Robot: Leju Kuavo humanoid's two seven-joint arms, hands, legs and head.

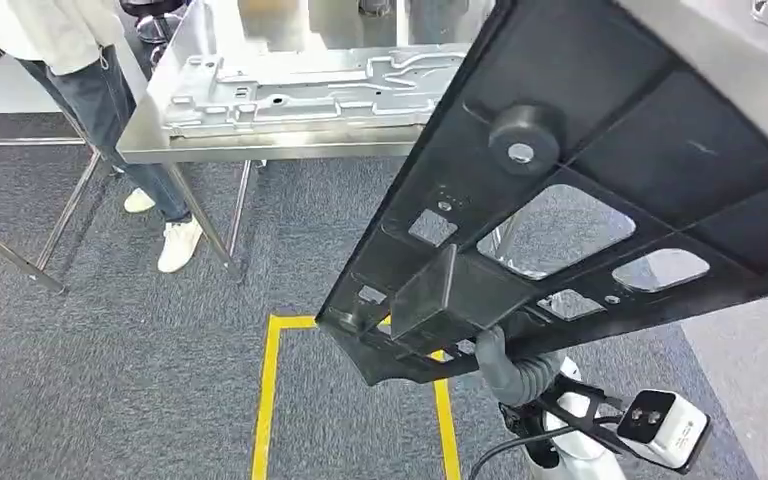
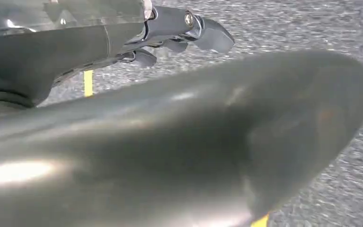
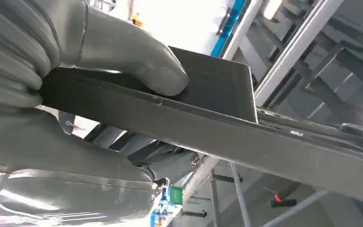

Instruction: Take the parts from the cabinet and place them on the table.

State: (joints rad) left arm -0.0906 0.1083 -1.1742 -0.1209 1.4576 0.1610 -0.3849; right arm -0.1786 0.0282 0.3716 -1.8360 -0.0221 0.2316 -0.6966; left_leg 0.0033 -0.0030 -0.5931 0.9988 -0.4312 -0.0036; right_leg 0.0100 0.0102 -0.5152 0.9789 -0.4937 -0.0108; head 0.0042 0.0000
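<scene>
A large black plastic panel (image 1: 600, 130) with ribs, cut-outs and a round boss hangs tilted in the air on the right, over the carpet. My right hand (image 1: 501, 366) grips its lower edge from beneath; the right wrist view shows the thumb (image 3: 123, 52) pressed on the panel (image 3: 217, 137) and the fingers wrapped under it. The left hand (image 2: 184, 30) hangs over the carpet, fingers apart and holding nothing. Ahead stands the steel table (image 1: 260, 150), with a pressed silver metal part (image 1: 300, 90) lying on it.
A person in jeans and white shoes (image 1: 110, 100) stands at the table's left end. Slanted steel table legs (image 1: 210, 220) reach the carpet. Yellow tape (image 1: 265, 400) marks a rectangle on the floor in front of me. Carpet shows behind the panel.
</scene>
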